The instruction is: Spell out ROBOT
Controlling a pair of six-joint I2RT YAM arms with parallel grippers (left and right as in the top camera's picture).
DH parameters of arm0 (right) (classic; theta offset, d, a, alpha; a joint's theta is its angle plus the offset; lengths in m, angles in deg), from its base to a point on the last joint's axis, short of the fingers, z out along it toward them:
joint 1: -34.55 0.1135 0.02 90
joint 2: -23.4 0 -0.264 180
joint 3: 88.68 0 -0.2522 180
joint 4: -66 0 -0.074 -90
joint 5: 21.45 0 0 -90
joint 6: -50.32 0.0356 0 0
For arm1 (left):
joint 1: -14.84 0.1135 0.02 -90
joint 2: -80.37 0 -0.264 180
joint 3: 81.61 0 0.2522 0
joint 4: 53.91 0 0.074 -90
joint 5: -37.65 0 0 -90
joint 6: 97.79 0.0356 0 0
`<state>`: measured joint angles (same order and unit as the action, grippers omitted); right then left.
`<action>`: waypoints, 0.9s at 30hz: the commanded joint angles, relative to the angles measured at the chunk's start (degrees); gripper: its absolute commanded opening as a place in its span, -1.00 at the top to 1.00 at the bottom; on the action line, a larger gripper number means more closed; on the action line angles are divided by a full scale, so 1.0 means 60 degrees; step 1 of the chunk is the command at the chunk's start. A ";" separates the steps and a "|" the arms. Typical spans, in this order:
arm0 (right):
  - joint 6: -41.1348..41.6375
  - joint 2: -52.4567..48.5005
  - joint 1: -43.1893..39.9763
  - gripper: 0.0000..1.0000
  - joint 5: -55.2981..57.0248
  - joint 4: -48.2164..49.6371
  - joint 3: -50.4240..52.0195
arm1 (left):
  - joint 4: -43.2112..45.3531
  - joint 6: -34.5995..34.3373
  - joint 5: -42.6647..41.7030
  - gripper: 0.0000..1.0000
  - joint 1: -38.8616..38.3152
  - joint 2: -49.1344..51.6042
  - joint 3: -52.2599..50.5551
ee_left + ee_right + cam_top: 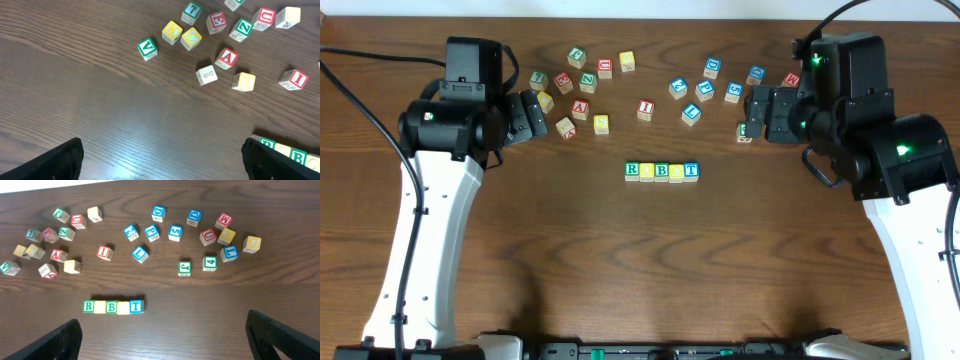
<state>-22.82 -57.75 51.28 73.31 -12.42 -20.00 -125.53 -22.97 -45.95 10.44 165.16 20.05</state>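
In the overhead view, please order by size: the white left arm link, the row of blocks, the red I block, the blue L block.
1. white left arm link
2. row of blocks
3. red I block and blue L block: alike, unranked.

Lined up stand an R block (pixel 88 306), B block (pixel 111 307) and T block (pixel 135 306); loose lie a V block (pixel 147 48), A block (pixel 226 58) and J block (pixel 184 268).

Block row (pixel 662 171) sits mid-table (pixel 620 270), pieces touching side by side; loose blocks lie behind it in two clusters, left group (pixel 588 83) & rt group (pixel 705 91).
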 commanded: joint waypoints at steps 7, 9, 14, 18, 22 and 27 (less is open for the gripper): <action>-0.0186 0.0127 -0.0117 -0.99 0.0933 0.0135 -0.0106 | -0.0015 -0.0015 0.0120 -1.00 -0.0004 0.0029 0.0200; -0.0193 0.0262 -0.0142 -0.98 0.1333 0.0437 0.0055 | -0.0015 -0.0015 0.0120 -0.99 -0.0004 0.0029 0.0200; -0.0554 0.1107 -0.0357 -0.99 0.1432 0.1985 0.1304 | -0.0015 -0.0015 0.0120 -1.00 -0.0004 0.0029 0.0200; -0.0852 0.2331 -0.0776 -0.99 0.1169 0.3993 0.3253 | -0.0015 -0.0015 0.0120 -1.00 -0.0004 0.0029 0.0200; -0.1257 0.4047 -0.1344 -0.99 0.0769 0.6149 0.5748 | -0.0015 -0.0015 0.0120 -0.99 -0.0004 0.0029 0.0200; -0.1253 0.6433 -0.1800 -0.99 0.0634 0.8120 0.8677 | -0.0015 -0.0015 0.0120 -0.99 -0.0004 0.0029 0.0200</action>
<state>-28.85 -26.05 41.99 78.40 33.06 24.28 -125.56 -22.97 -45.97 10.44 165.16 20.05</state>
